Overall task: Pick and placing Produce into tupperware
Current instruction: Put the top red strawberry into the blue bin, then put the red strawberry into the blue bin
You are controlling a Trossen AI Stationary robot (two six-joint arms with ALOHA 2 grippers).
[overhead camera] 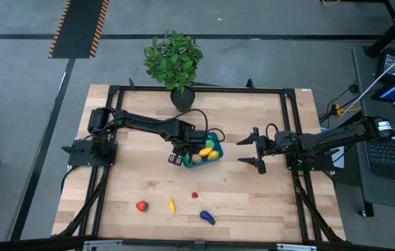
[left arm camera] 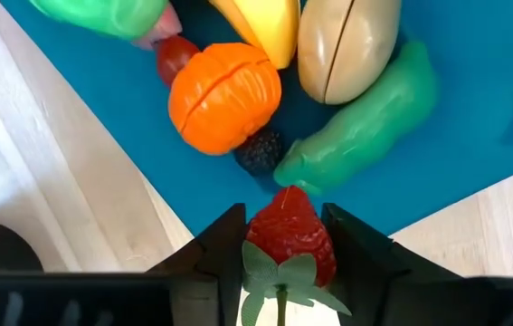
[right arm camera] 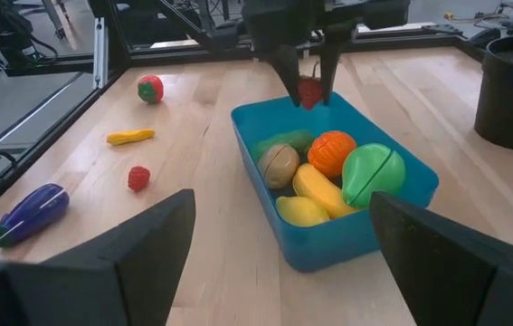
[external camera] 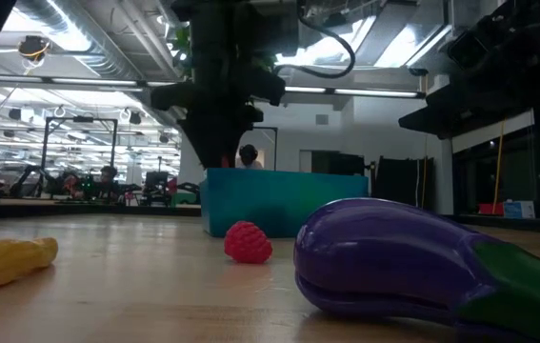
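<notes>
Our left gripper [left arm camera: 283, 258] pinches a small red plastic toy strawberry [left arm camera: 289, 237] by its sides, above the shallow teal plastic tupperware's [right arm camera: 392, 204] left rim; it looks light, stiff, slippery. Our right gripper [overhead camera: 251, 150] waits spread.

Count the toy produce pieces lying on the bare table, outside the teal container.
4, all near the table's front edge: a red tomato-like piece, a yellow piece, a small red raspberry, and a purple eggplant. None looks hidden, though the arms cover some tabletop.

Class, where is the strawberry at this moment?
The strawberry is clamped in the left gripper, above the near edge of the tupperware, close to the orange inside.
</notes>
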